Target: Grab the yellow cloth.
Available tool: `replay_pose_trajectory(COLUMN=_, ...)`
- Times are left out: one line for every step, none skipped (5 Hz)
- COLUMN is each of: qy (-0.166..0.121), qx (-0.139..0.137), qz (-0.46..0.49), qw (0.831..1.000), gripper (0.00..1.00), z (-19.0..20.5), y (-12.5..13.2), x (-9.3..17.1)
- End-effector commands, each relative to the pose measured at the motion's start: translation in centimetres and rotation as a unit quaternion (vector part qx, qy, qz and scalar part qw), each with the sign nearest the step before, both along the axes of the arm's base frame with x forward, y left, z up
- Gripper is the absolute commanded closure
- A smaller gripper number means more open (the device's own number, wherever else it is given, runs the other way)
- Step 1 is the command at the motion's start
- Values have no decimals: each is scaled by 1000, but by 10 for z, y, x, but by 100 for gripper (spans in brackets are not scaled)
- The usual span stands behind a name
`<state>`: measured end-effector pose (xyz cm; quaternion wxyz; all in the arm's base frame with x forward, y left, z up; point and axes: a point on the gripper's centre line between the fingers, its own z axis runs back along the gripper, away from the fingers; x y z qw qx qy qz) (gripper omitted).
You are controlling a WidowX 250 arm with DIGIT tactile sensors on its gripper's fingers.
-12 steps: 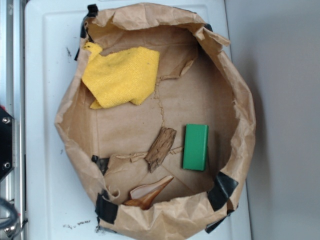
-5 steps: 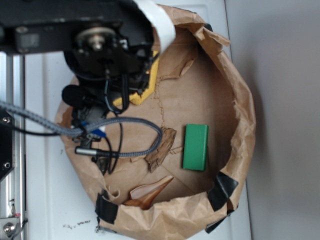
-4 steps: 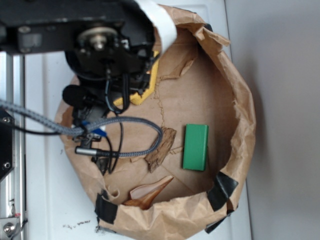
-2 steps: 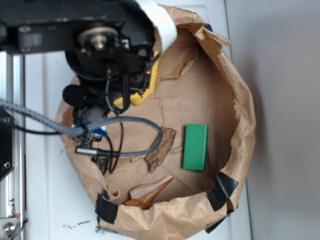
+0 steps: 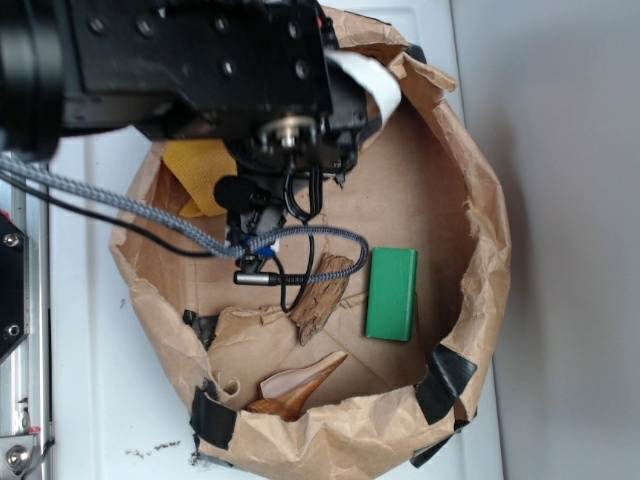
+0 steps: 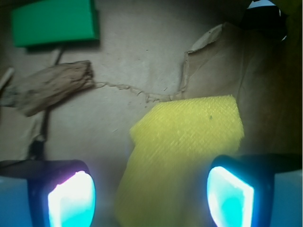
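The yellow cloth lies on the brown paper floor of the bag, and its near part runs between my fingers. My gripper is open, its two glowing pads standing wide apart on either side of the cloth without touching it. In the exterior view only a piece of the yellow cloth shows at the upper left of the bag. The black arm covers the rest of it, and the fingers themselves are hidden there.
A green rectangular block and a piece of brown bark lie right of centre in the crumpled paper bag. A tan scrap sits near the front rim. The bag's raised walls, patched with black tape, ring everything.
The arm has shifted to the right and slightly toward the bag's middle. More of the cloth's left part now shows beside it.
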<state>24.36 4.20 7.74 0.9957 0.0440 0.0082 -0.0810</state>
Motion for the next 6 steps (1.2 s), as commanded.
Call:
replay_pose_trajectory(qy=-29, qx=22, qz=-36, qw=999, gripper=0, z=-15, y=-1, x=-19)
replay_pose_trajectory(qy=-28, qx=19, qz=-30, qw=999, gripper=0, z=-27, y=15, x=-21)
replay_pose_trajectory(qy=-7, qx=18, qz=-19, qw=1000, gripper=0, z=-36, y=25, x=-11)
replay_pose_trajectory(qy=5, qx=25, qz=16, qw=1000, gripper=100, z=-40, y=26, x=-4)
replay_pose_trajectory(qy=-3, qx=19, qz=6, qw=1000, gripper=100, z=-40, y=22, x=-8)
replay_pose_trajectory(qy=-13, qx=29, qz=14, qw=999, gripper=100, z=-40, y=20, x=-10)
